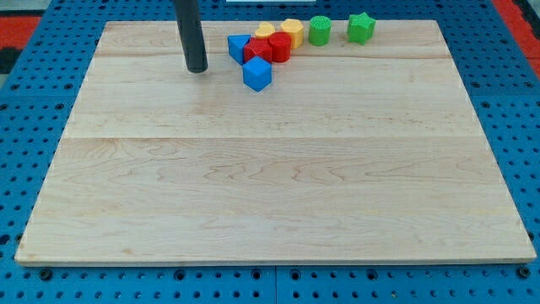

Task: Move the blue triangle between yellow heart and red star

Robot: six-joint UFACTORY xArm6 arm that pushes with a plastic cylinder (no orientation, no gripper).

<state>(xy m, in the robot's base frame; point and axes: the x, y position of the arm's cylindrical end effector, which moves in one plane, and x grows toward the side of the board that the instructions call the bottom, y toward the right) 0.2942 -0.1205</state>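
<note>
My tip (197, 70) rests on the wooden board (278, 186) near the view's top left. The blue triangle (237, 46) lies just right of the tip, at the left end of a cluster of blocks. It touches the red star (256, 51) on its right. The yellow heart (264, 32) sits just above the red star. A short gap separates my tip from the blue triangle. The rod rises out of the view's top.
A blue cube (257, 74) sits just below the red star. A red cylinder (280, 46), a yellow hexagon (293, 31), a green cylinder (320, 29) and a green star (361, 27) run rightward along the board's top edge. A blue pegboard (34, 127) surrounds the board.
</note>
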